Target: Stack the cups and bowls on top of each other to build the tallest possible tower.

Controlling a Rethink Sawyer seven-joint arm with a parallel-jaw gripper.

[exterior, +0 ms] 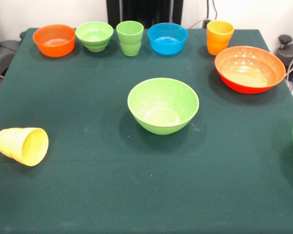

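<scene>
While no gripper shows anywhere, so its state can't be told, the yellow cup [22, 146] lies tipped on the table's cloth [88, 195]: light, slick plastic, best pinched across its rim.

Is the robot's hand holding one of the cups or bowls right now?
No hand shows in this picture, so a hold can't be seen. The yellow cup lies on its side on the table; the other cups and bowls sit there upright, untouched.
</scene>
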